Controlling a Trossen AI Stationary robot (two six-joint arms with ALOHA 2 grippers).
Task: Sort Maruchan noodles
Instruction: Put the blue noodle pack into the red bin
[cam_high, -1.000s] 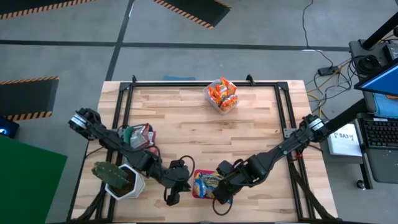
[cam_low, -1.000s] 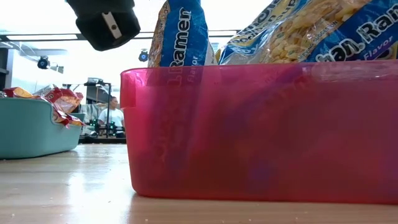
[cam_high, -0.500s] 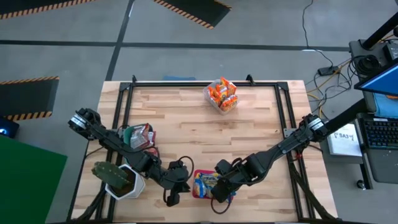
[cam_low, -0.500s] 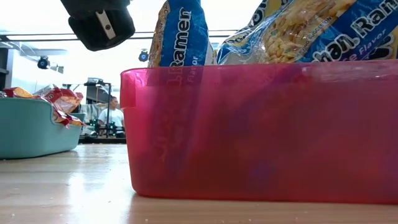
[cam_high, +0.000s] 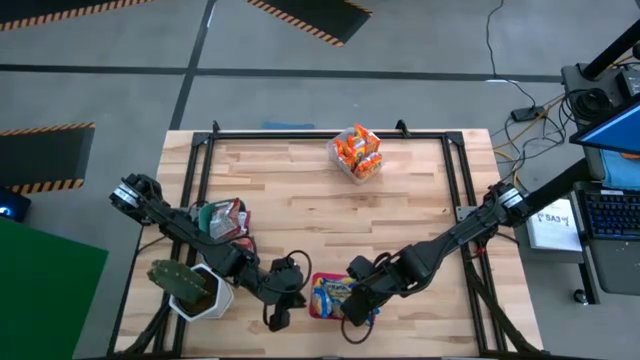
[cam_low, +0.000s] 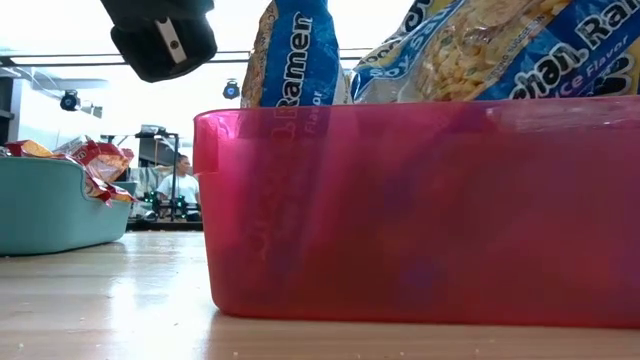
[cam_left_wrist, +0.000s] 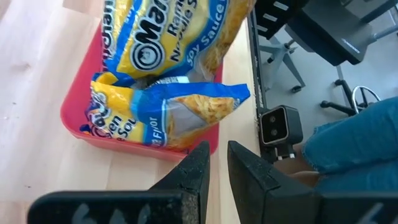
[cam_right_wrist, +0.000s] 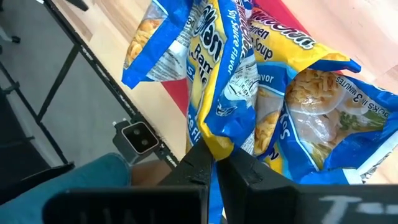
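Packet (cam_right_wrist: 224, 93) of blue-and-yellow noodles: light, crinkly, slippery; right gripper (cam_right_wrist: 214, 163) pinches its edge over red bin (cam_high: 318, 309); left gripper (cam_left_wrist: 214, 171) nearly closed, empty.

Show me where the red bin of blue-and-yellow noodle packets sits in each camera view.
High view: the red bin sits at the table's near edge, between both arms.
Low view: its wall fills the frame.
Left wrist view: it lies beyond the fingers.
Right wrist view: only a red sliver shows behind the packets.
Shared landmark: the blue-and-yellow packets inside it.
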